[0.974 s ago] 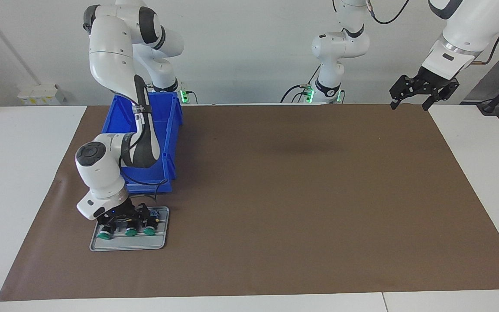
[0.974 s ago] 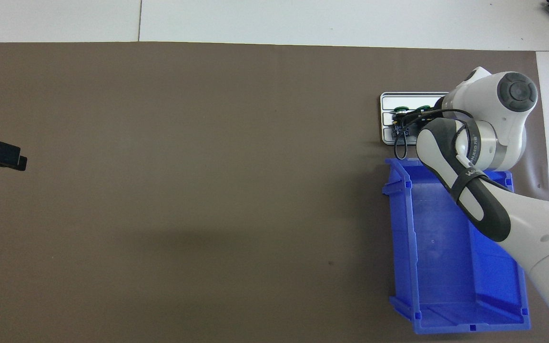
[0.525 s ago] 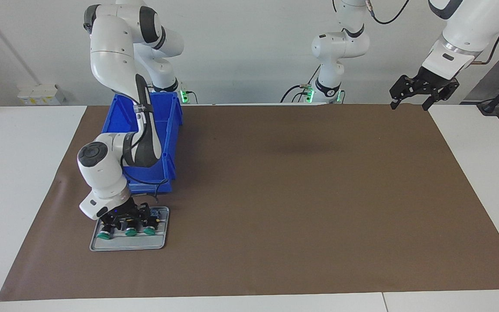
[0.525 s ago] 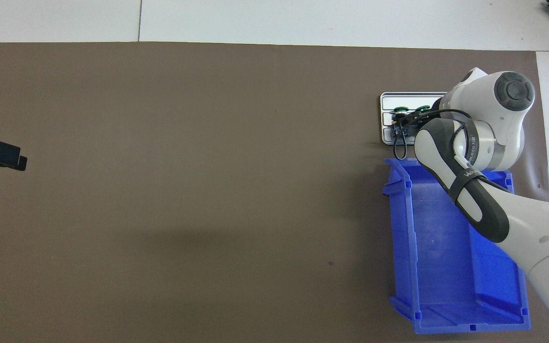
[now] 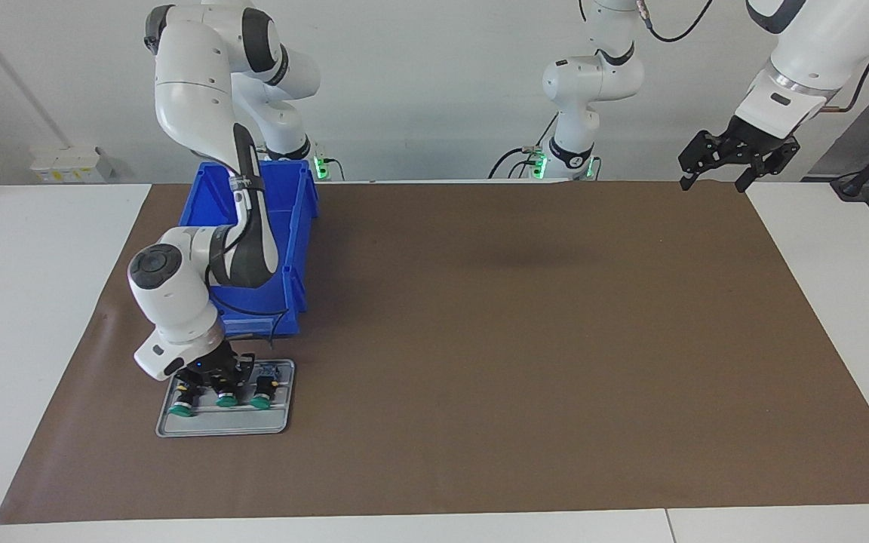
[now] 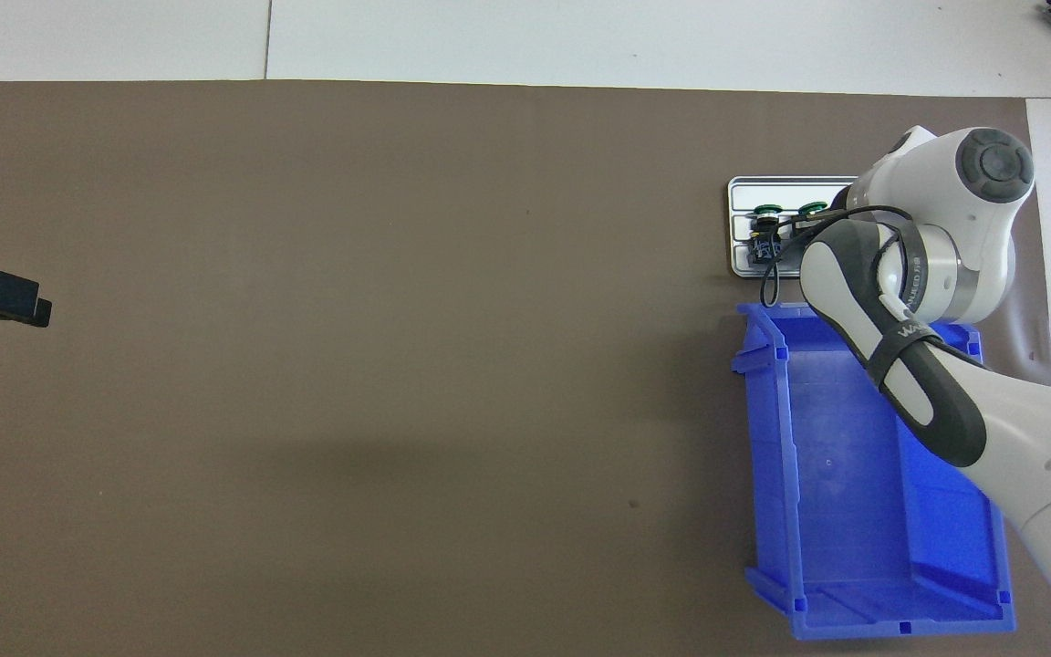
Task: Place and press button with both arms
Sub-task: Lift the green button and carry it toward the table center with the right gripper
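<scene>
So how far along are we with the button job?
Early. Done: the right claw is down on the grey tray and shut on the middle button of three. In hand: that pick, not yet lifted. Left: placing it on the mat and pressing it. The left claw waits open over the mat's left side.

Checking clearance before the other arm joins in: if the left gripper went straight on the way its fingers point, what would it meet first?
Probably only the brown mat: the left gripper points down over the mat's left side, with nothing beneath it; depth is uncertain.
</scene>
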Available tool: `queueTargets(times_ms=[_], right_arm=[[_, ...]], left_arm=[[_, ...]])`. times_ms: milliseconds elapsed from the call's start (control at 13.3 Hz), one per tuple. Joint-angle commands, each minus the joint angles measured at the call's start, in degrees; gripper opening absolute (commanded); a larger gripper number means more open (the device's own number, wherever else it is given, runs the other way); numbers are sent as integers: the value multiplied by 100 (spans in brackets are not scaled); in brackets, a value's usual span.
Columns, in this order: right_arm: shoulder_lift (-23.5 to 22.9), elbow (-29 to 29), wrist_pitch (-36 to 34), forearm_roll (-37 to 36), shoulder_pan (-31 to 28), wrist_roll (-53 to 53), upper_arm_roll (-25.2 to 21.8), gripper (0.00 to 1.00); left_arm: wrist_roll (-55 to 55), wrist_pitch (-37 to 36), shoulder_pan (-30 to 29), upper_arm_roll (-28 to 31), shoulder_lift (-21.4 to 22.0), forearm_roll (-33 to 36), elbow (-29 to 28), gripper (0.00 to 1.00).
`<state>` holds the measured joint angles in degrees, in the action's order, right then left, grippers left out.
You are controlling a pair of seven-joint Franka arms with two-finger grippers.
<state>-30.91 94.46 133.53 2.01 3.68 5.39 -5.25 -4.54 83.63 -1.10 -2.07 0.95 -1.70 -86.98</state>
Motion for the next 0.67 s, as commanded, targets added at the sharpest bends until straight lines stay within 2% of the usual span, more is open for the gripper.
queueTargets(times_ms=[0,375,600], right_arm=[[129,-461,-572,80,62,-642,-2,0],[138,-1376,-1214,71,457,-2820,-37,0],[226,-1527,-1400,-51,931,-5163,-55,0]], left_arm=[[6,22,-39,-30,151,82,-161,100],[6,30,-39,-30,151,82,-161,100],[6,22,-39,-30,151,82,-161,100]])
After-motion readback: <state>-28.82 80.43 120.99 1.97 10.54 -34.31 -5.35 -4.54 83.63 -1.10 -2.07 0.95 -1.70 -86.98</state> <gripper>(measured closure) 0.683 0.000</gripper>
